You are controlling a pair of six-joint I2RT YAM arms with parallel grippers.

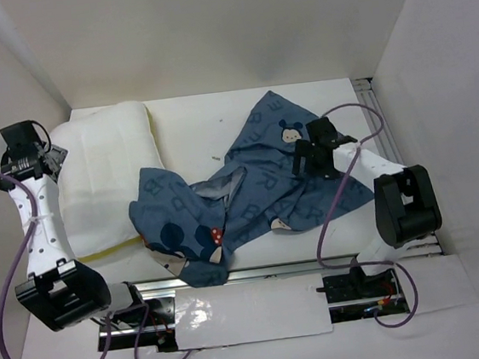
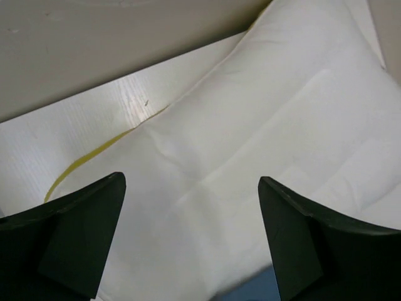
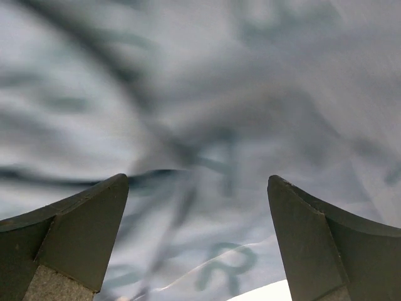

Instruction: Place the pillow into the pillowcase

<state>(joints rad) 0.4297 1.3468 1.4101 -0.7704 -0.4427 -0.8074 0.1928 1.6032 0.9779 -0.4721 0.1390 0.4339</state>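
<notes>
Three walls, white table, rumpled pillowcase

A: right wrist cam, what've we got?
B: right gripper jaws wide apart
A: ahead of it?
B: pillowcase fills the frame, blue, creased, blurry. letter R sits between the fingers. pale patch just beside the right finger, can't tell what it is
</notes>
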